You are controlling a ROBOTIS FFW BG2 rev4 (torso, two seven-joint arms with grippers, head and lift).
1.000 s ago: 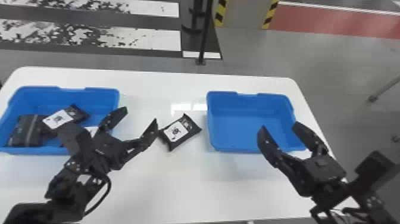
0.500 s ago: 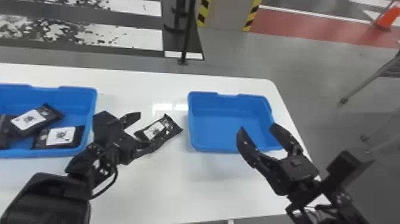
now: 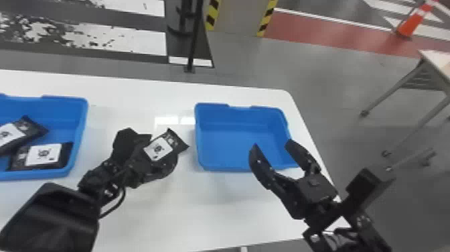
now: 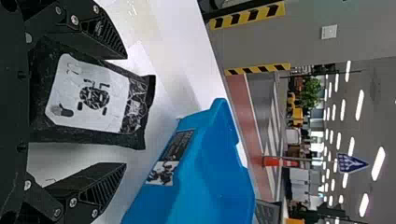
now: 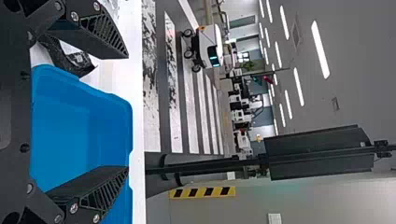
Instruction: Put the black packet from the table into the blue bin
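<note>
In the head view, the left gripper (image 3: pixel 163 147) is at the black packet (image 3: pixel 158 149) with the white label, left of the right-hand blue bin (image 3: pixel 239 140). The packet (image 4: pixel 91 99) lies between the left gripper's (image 4: pixel 126 110) parted fingers in the left wrist view, closer to one finger, with a gap to the other; its rear end is hidden by the gripper. The right gripper (image 3: pixel 271 144) stands open and idle at that bin's near right side; in the right wrist view nothing is between the right gripper's (image 5: pixel 128 113) fingers.
A second blue bin (image 3: pixel 80 134) at the table's left holds several black packets (image 3: pixel 43 155). The white table (image 3: pixel 134 88) has its right edge just past the right-hand bin. A thin black pole (image 3: pixel 194 40) stands behind the table.
The head view has swung right, so table and bins show farther left. My left gripper has moved in around the packet, which stays near its spot. The right arm keeps its place over the table.
</note>
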